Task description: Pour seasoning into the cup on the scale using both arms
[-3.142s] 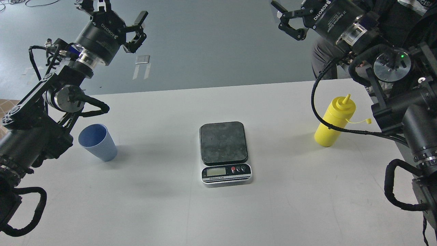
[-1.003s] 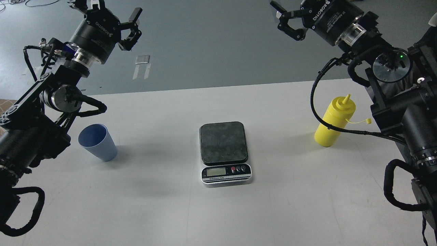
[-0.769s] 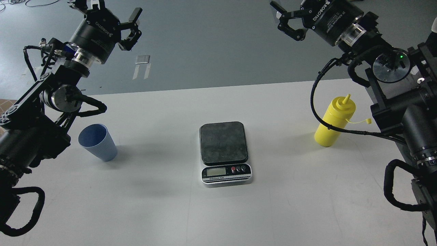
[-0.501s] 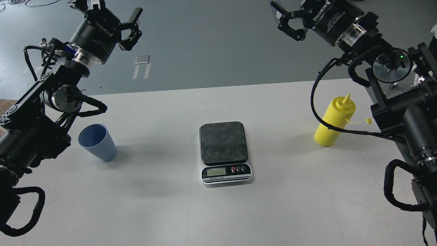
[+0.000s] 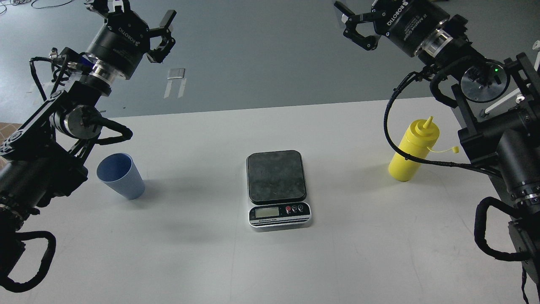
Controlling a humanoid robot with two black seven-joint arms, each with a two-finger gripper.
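The light blue ribbed cup (image 5: 120, 175) stands upright on the white table (image 5: 202, 253) at the left. The scale (image 5: 277, 185) sits in the middle with its dark platform bare and its display facing me. The yellow seasoning bottle (image 5: 413, 150) stands upright at the right, its cap hanging on a tether. My left gripper (image 5: 134, 12) is open and empty, high above and behind the cup. My right gripper (image 5: 348, 24) is open and empty, high above and left of the bottle.
A black cable loop (image 5: 390, 135) from my right arm hangs in front of the bottle. The table's far edge runs behind the scale. A small grey object (image 5: 176, 73) and tape marks lie on the floor beyond it.
Since a moment ago my left gripper has shifted a little left, and my right gripper has stayed still. Over the last second nothing on the table has moved.
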